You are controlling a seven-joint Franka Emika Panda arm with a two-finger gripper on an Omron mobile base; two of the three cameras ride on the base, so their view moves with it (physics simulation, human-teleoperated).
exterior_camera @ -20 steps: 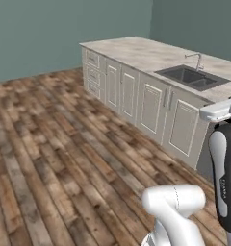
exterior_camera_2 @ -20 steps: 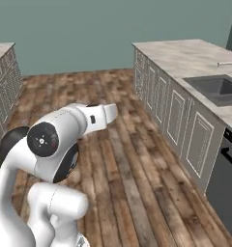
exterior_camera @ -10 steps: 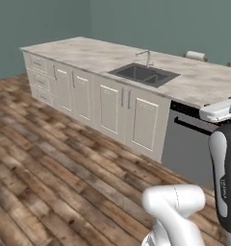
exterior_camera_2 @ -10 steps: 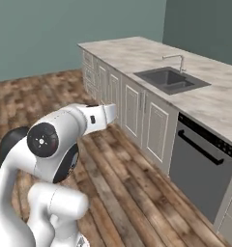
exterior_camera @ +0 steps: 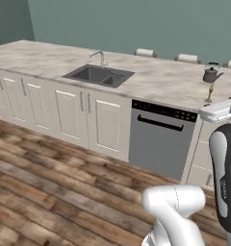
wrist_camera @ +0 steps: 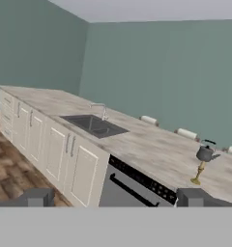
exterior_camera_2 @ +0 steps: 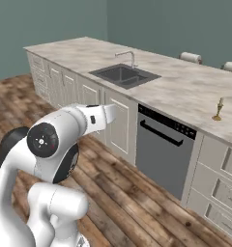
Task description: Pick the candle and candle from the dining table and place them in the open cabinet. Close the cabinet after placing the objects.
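One candle [exterior_camera: 211, 92] is seen upright on the wide marble tabletop [exterior_camera: 151, 79], near its front edge above the dark appliance front. A pale stub is carried on a slim brass candlestick with a flared foot. It is set just before the kettle [exterior_camera: 211, 73].

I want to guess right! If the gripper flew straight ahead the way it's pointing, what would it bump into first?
Probably the dining table, near its dishwasher front. The gripper looks along there. Depth is hard to judge.
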